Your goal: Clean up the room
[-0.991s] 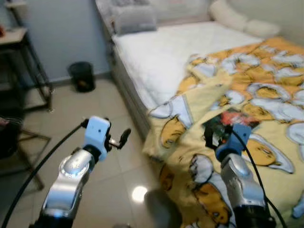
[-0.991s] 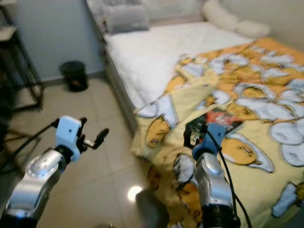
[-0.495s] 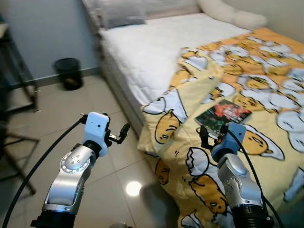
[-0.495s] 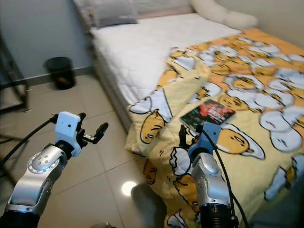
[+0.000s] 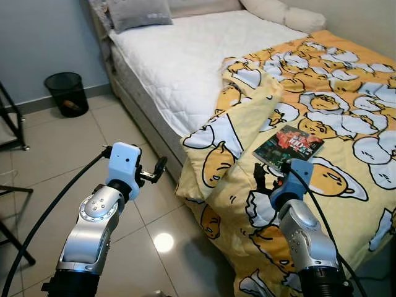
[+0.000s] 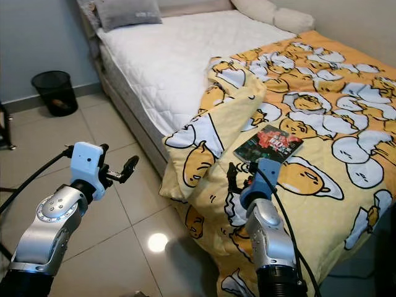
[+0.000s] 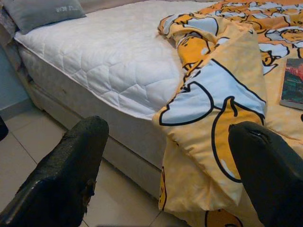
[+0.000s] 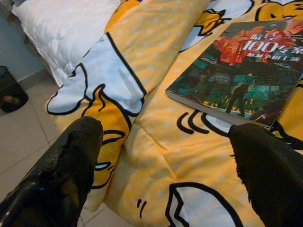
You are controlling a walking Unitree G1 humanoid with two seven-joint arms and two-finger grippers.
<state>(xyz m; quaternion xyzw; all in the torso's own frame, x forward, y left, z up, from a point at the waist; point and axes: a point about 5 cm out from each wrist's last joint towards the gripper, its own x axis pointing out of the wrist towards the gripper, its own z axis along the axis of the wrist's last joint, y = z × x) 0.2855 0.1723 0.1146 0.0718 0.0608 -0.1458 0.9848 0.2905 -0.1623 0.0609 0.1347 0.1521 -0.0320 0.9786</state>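
Right pincer hung with its fingers apart just short of the book, which lay flat on the yellow blanket near the folded-back corner. Left pincer, fingers likewise apart, stood over the floor beside the bed, holding nothing. Judged risk: the book sat flush on soft bedding, so the lower finger could snag blanket instead of passing under the cover, dragging fabric or pushing the book away.
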